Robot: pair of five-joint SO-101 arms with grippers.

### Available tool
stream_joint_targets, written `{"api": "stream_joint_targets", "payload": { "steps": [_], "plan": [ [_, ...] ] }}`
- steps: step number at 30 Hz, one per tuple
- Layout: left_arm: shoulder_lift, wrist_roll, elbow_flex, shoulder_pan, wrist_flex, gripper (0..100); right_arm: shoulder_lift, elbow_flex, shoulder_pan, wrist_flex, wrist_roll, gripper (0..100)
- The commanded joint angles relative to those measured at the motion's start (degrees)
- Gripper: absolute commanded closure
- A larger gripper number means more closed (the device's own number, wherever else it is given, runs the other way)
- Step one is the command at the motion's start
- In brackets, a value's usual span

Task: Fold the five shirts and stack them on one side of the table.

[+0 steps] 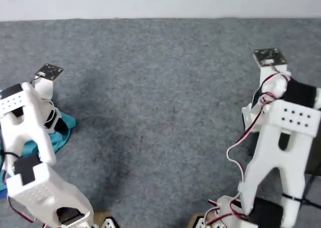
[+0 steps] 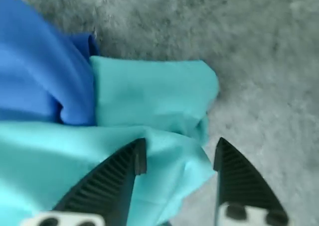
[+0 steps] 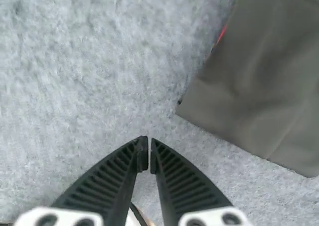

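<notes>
A: Where is the left gripper (image 2: 179, 147), and how do its jaws stand?

B: Part open with nothing clamped between them; it hangs over the teal shirt (image 2: 149, 94), and teal cloth shows in the gap; whether the tips touch the cloth I cannot tell.

A: And that shirt lies where?

B: At the left edge of the table, towards the near side; the high view shows it under the left arm (image 1: 30, 137), with a teal corner poking out to the right of the arm; it lies in several layers, one flat panel over more teal cloth.

A: Anything beside it?

B: A blue shirt (image 2: 35, 71), touching the teal one; which of the two lies over the other I cannot tell.

A: The right gripper (image 3: 149, 142)?

B: Closed, its ribbed jaws almost meeting at the tips, with nothing between them; it hangs over the bare grey felt cover (image 1: 160, 87).

A: Is there cloth near it?

B: A dark olive shirt (image 3: 259, 76) lies flat just beside it, apart from the jaws; a small red mark (image 3: 222, 34) shows at the shirt's edge.

A: And the right arm (image 1: 281, 137) itself?

B: It stands at the right side of the table in the high view, its wrist bent down towards the felt.
</notes>
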State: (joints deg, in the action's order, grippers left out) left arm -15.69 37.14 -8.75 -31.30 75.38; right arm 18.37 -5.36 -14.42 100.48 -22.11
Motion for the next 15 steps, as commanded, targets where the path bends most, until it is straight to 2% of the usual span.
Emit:
{"api": "stream_joint_targets", "payload": {
  "steps": [1,4,10,15],
  "plan": [
    [-1.41,-0.97,0.57,0.62,-3.69,83,4.53,-0.70,0.13,2.42,0.53,98.9],
    [-0.88,0.62,2.51,2.11,-3.78,99,6.46,-0.79,0.13,2.42,0.53,99.0],
    [8.79,0.44,11.91,6.15,5.54,99,8.48,-0.79,0.13,2.42,0.53,99.0],
    [18.99,-6.24,20.35,11.87,8.70,99,9.80,-0.79,0.13,2.42,0.53,99.0]
  ]
}}
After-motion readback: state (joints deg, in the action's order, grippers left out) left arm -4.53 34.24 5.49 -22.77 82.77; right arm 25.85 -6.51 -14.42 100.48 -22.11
